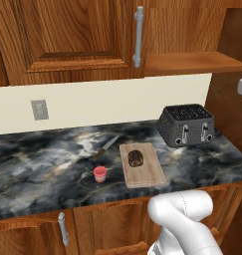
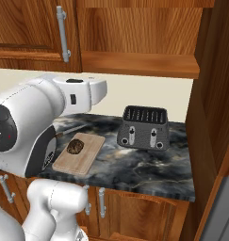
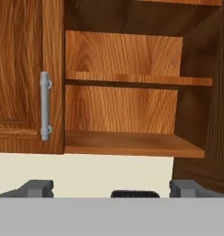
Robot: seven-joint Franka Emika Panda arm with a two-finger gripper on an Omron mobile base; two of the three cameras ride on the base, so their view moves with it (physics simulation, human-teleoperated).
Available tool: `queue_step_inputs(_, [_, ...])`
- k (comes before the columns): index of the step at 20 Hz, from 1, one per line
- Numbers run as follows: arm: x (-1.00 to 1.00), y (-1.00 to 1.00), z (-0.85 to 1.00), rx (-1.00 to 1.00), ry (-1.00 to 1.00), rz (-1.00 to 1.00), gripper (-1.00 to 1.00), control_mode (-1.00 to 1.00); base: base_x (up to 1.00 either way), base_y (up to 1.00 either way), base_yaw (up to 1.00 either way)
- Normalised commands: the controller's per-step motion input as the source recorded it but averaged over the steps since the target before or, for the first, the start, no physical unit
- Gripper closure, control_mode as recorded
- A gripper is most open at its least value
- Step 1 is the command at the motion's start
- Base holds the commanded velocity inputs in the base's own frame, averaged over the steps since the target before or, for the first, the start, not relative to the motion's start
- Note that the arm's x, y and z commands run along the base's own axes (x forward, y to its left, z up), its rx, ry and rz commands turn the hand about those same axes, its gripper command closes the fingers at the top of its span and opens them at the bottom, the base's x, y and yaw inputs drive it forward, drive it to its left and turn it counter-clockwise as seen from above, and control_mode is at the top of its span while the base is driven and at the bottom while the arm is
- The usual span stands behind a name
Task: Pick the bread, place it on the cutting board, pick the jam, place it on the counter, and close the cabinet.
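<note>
The bread (image 1: pixel 136 158) sits on the cutting board (image 1: pixel 147 175), the jam (image 1: pixel 99 174) on the surface (image 1: pixel 38 169). With fingers (image 3: pixel 38 188) spread and empty, the arm should push the cabinet (image 3: pixel 132 115) door from its outer face.

cabinet (image 3: pixel 132 106) right bay open, shelves bare; toaster (image 1: pixel 187 124) below it, counter (image 1: pixel 43 164) left stretch free
</note>
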Motion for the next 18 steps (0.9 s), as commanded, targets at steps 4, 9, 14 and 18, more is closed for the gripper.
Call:
queue_step_inputs(4, [-0.07,-0.36,0.00,0.00,0.00,-0.09,-1.00,-1.00,0.00,0.00,0.00])
queue_step_inputs(9, [-0.15,-0.37,0.00,0.00,0.00,-0.10,-1.00,-1.00,0.00,0.00,0.00])
queue_step_inputs(14, [-0.16,-0.35,0.00,0.00,0.00,-0.12,-1.00,-1.00,0.00,0.00,0.00])
queue_step_inputs(18, [-0.24,-0.35,0.00,0.00,-0.01,-0.13,-1.00,-1.00,0.00,0.00,0.00])
